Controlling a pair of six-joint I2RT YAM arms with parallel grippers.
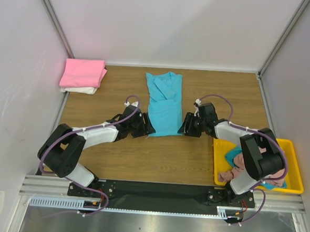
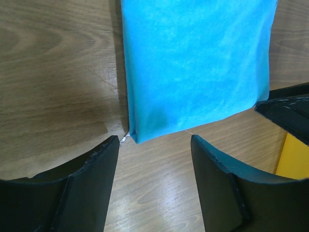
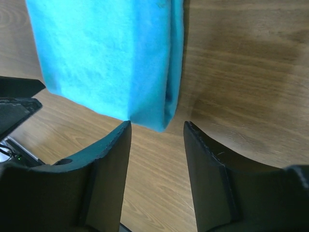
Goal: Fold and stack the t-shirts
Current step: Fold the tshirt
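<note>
A blue t-shirt [image 1: 164,103] lies flat on the wooden table, folded into a long narrow strip running front to back. My left gripper [image 1: 146,127] is open at the strip's near left corner [image 2: 137,135], with the corner just ahead of the jaws and nothing between them. My right gripper [image 1: 186,127] is open at the near right corner [image 3: 161,123], also empty. A folded pink t-shirt [image 1: 83,72] lies on a folded white one [image 1: 80,90] at the far left. Each wrist view shows the other gripper's tip across the hem.
A yellow bin [image 1: 295,172] at the near right holds several crumpled shirts [image 1: 235,162]. White walls close the table at the back and both sides.
</note>
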